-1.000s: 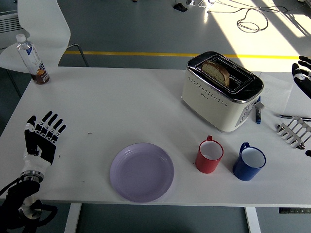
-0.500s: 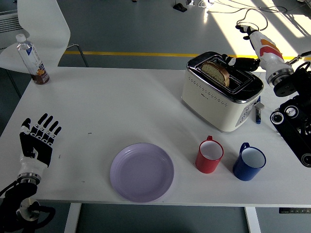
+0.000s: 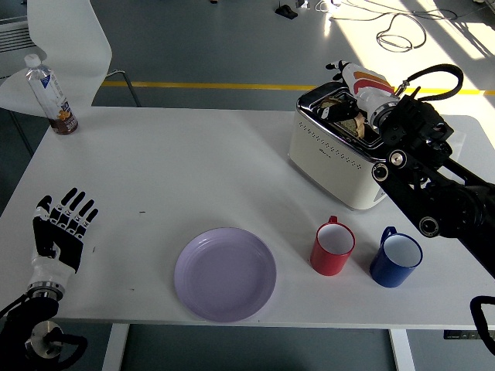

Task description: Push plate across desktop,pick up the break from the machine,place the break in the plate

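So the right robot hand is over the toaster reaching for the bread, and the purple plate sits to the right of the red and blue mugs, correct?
Not quite. In the head view, the round lilac plate sits to the left of the red mug and the dark blue mug, not the right. The rest holds: the right robot hand is over the cream toaster, at the bread slice.

A red mug [image 3: 333, 248] stands beside a blue mug [image 3: 396, 260]; a bottle [image 3: 51, 96] sits far left.
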You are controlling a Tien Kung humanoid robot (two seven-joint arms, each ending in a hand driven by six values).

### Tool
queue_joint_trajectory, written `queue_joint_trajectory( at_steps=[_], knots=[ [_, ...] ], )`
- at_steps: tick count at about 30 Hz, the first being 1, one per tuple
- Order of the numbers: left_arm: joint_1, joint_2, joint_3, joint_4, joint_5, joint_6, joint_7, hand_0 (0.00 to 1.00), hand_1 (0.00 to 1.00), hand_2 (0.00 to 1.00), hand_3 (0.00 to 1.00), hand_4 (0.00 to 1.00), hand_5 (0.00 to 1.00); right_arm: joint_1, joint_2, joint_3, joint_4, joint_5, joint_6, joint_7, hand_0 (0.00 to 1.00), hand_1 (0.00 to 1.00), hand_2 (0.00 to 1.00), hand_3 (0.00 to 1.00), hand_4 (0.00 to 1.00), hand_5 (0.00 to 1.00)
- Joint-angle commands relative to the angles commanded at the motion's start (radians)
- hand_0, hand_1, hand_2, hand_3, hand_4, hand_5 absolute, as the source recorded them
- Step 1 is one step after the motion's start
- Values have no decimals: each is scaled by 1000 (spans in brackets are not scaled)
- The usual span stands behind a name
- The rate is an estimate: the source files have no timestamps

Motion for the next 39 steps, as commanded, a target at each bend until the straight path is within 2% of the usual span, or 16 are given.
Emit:
queue_joint_trajectory(
  at_steps=[5,15,16,17,21,23,27,28,31,33,34,39],
  knots=[
    [-2,0,-3,0,0,1,0,802,795,833,742,549,998,44,22,-11,-74,-18,23,-22,785,715,701,838,868,327],
    [-10,0,1,2,-1,1,-1,801,794,829,741,542,998,119,61,-57,-216,-78,28,-35,767,705,686,834,868,330],
    [-11,0,1,2,-1,1,-1,801,791,829,741,538,998,122,64,-60,-225,-77,29,-36,708,665,646,798,861,324],
    [-10,0,0,2,-2,1,-1,801,791,829,741,538,998,130,70,-72,-242,-75,29,-41,708,665,646,798,861,324],
    [-10,0,0,2,-4,0,-6,801,790,828,740,536,998,150,70,-102,-297,-72,36,-48,708,665,646,798,861,324],
    [-10,0,3,-1,-5,-1,-7,801,790,828,740,536,998,155,70,-111,-316,-75,34,-51,688,646,628,760,857,320],
    [-10,0,7,-2,-5,0,-9,801,790,828,740,536,998,156,70,-127,-343,-92,4,-65,688,646,628,760,857,320],
    [-10,0,7,-2,-5,0,-9,799,789,826,740,535,998,156,70,-130,-349,-89,0,-67,636,607,591,739,845,315],
    [-9,0,6,-1,-5,0,-9,799,789,826,740,535,998,158,70,-134,-364,-74,-9,-62,636,607,591,739,845,315],
    [-9,0,4,0,-5,1,-9,799,789,826,740,535,998,159,70,-134,-367,-67,-12,-58,636,607,591,739,845,315],
    [-9,0,3,1,-5,1,-9,799,788,826,739,534,998,160,70,-135,-368,-64,-11,-54,548,539,529,672,821,306],
    [-11,0,-1,3,-4,2,-10,799,788,826,739,534,998,164,70,-153,-367,-21,3,-36,548,539,529,672,821,306]
  ],
)
